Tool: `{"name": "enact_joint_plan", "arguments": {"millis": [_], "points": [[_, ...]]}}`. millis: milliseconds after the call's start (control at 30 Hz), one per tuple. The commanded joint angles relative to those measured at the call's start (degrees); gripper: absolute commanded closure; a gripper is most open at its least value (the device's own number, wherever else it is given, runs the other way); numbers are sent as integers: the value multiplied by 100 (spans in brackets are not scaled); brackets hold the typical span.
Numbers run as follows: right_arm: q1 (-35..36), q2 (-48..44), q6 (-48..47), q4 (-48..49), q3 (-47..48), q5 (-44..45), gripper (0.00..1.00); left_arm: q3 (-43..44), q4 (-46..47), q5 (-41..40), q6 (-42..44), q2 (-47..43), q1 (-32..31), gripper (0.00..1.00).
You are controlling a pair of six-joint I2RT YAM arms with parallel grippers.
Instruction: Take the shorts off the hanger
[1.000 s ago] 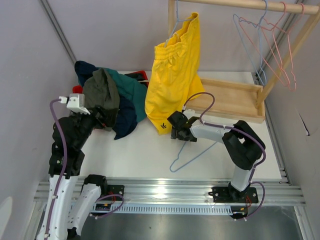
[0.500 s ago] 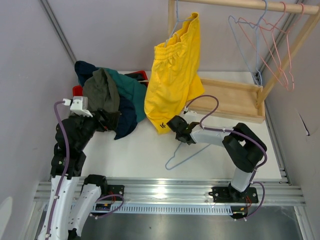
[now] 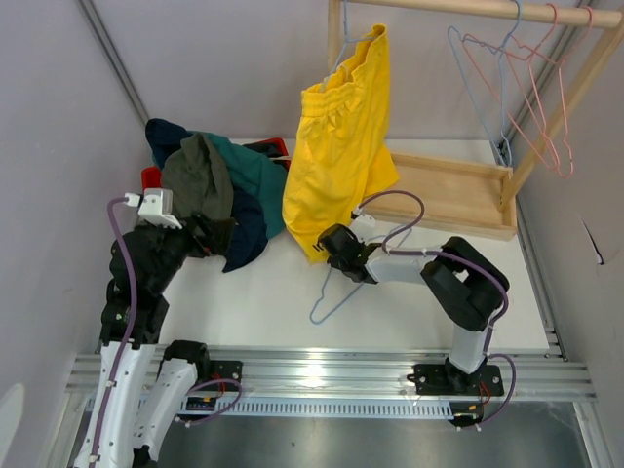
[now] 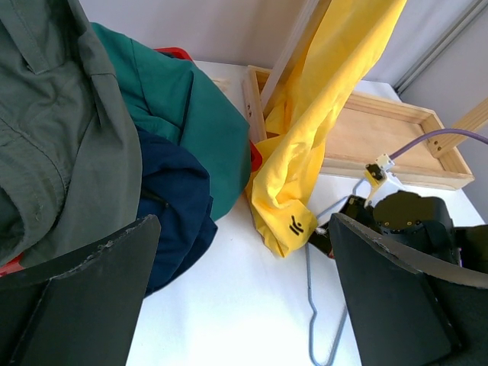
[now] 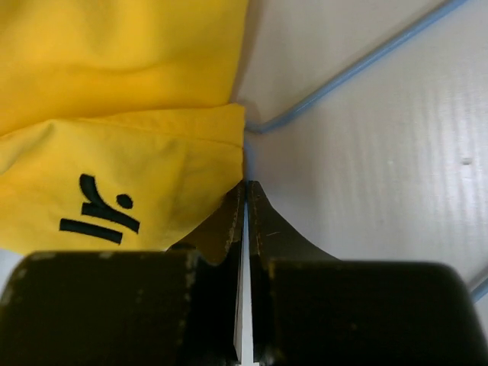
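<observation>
The yellow shorts (image 3: 336,146) hang from a pale blue hanger (image 3: 343,44) on the wooden rail, their lower hem resting on the table. My right gripper (image 3: 327,242) is shut, its tips (image 5: 245,183) against the hem corner of the yellow shorts (image 5: 114,91) beside the black logo. I cannot tell whether any cloth is pinched. My left gripper (image 4: 244,221) is open and holds nothing. It hovers by the pile of olive-grey (image 3: 200,175), teal (image 3: 258,175) and navy shorts (image 3: 244,234) at the left.
A loose blue hanger (image 3: 327,297) lies on the table under my right gripper. The rack's wooden base tray (image 3: 448,195) sits behind it. Blue and pink empty hangers (image 3: 526,88) hang on the rail at the right. A red edge (image 3: 273,146) shows behind the pile.
My right gripper moved left to the yellow hem and closed from wide open. The loose blue hanger slid left with it. The left arm shifted slightly.
</observation>
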Motion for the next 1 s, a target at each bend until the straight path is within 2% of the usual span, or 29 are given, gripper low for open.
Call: {"name": "enact_joint_plan", "arguments": {"millis": [0,167,500,633,833,900,967], "points": [[176,559,176,-1003,-542,-802,100,-66,117,98,7,-9,-24,1],[501,-431,263,-1617,-613,-477,100,-119,152,72,-2,35,-24,1],[1810,-2910,1168,-4269,-393,771,100,22,90,168,-107,97,-32,1],[2250,-3502,1695,-4966,-95,1149,100,-180,230,930,-362,44,-32,0],[2426,-3748,1679,-5424,459,1597,100,-348,608,1977,-678,-289,-340,0],[2409,-3740,1521,-5372,652,1746,100,-373,1036,2855,-853,-368,-471,1],[2356,-3687,1320,-5249,819,1791,100,-531,1529,3714,-1380,-474,-647,1]]}}
